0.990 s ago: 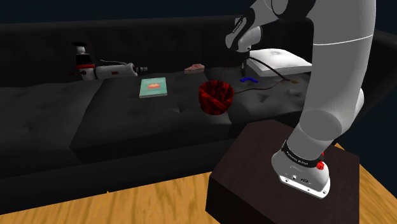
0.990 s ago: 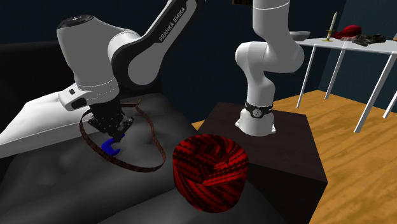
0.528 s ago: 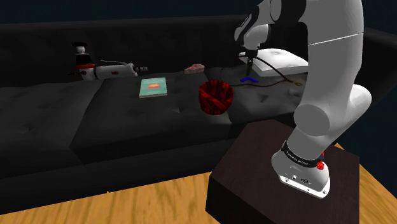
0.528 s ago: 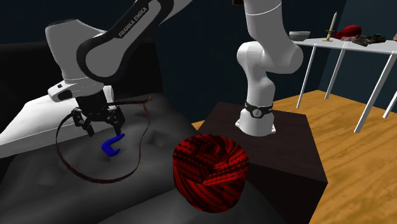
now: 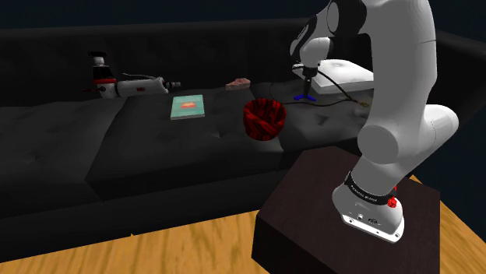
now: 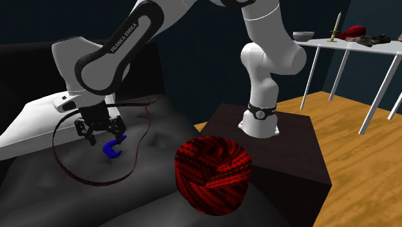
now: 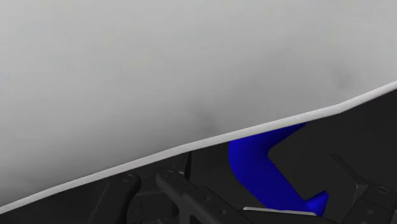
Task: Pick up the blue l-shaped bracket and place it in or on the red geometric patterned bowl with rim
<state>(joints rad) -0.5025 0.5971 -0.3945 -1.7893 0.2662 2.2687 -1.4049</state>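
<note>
The blue L-shaped bracket [image 6: 114, 148] lies on the dark sofa seat, close to a white cushion [image 6: 29, 129]. My black gripper [image 6: 103, 133] hangs just above it, open, its fingers spread and not touching it. In the shoulder view the gripper [image 5: 310, 88] stands over the bracket [image 5: 304, 97], to the right of the bowl. In the wrist view the bracket [image 7: 261, 167] shows just below the cushion's edge [image 7: 159, 76]. The red patterned bowl [image 6: 212, 171] stands upright on the seat's front part [image 5: 264, 118], between the bracket and my stand.
A dark red strap [image 6: 90, 179] loops on the seat around the bracket. A teal book [image 5: 188, 107], a white power tool [image 5: 136, 86] and a small pinkish thing [image 5: 238, 83] lie farther along the sofa. The dark stand [image 5: 350, 210] sits on a wooden floor; a white table [image 6: 351, 44] is behind it.
My gripper was shut down at the bracket a second ago; it has opened, lifted off, shifted towards the cushion and come lower again. The strap loop shifted. The bracket stayed put.
</note>
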